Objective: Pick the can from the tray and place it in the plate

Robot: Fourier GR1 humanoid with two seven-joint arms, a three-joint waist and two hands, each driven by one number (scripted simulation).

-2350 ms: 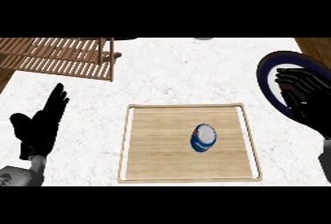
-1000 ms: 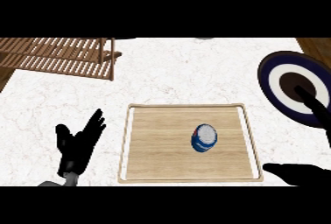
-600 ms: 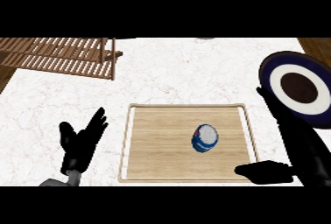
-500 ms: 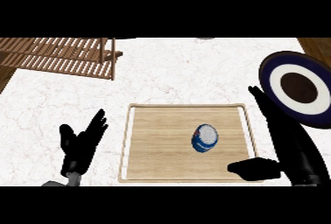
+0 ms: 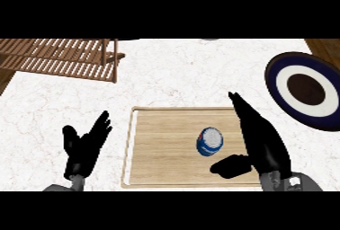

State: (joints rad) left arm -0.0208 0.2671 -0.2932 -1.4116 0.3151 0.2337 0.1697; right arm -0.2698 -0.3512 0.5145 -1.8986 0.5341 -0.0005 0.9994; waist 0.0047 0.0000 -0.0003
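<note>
A blue and white can [image 5: 210,141] lies on the wooden tray [image 5: 159,148], right of the tray's middle. The right hand [image 5: 260,139] reaches over the tray's right side just beside the can, its fingers straight and pointing to the far side, its thumb spread out near the can's near end; it holds nothing and does not touch the can. The left hand [image 5: 85,147] rests open on the white marble counter [image 5: 179,72] left of the tray, fingers up. A round plate [image 5: 305,90] with a dark blue rim, white ring and brown centre sits at the right edge, apart from the tray. A wooden slatted rack [image 5: 63,56] stands at the far left.
</note>
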